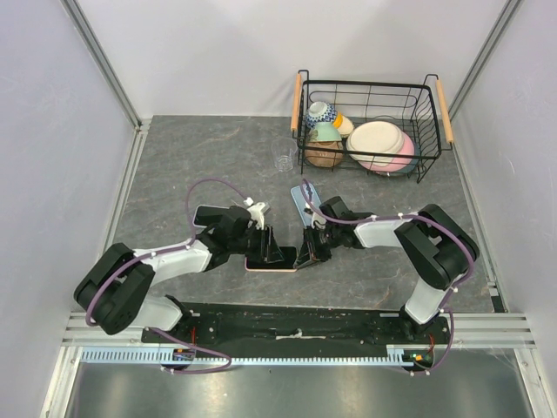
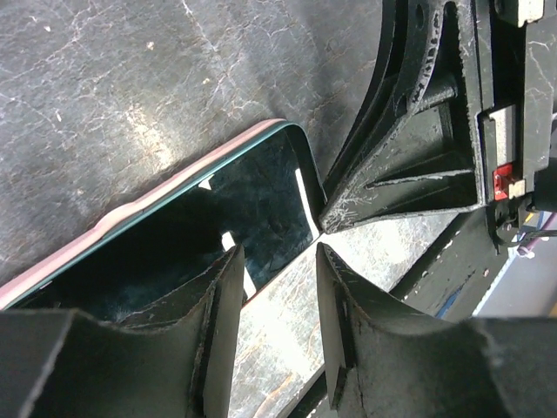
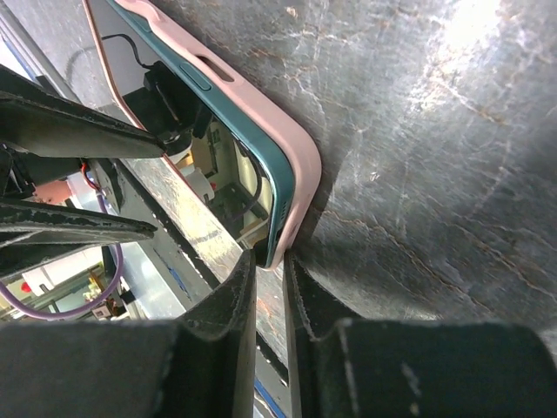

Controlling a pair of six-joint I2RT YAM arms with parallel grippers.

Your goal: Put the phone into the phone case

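Note:
The phone [image 2: 252, 200], dark-screened with a teal rim, lies inside the pink phone case [image 2: 130, 209] on the grey table. In the top view the phone [image 1: 270, 259] is between both arms. My left gripper [image 2: 278, 261] hovers open over the phone's near edge, one fingertip [image 2: 228, 266] above the glass and the other over bare table, with nothing between them. My right gripper [image 3: 270, 261] has its jaws narrowed onto the corner where the pink phone case [image 3: 294, 174] wraps the teal phone [image 3: 261, 161]. That corner sits pinched between the tips.
A black wire basket [image 1: 435, 122] with wooden handles holds bowls and plates at the back right. A small clear glass [image 1: 284, 162] stands beside it. A light-blue flat object [image 1: 298, 200] lies just behind the right arm. White walls surround the table.

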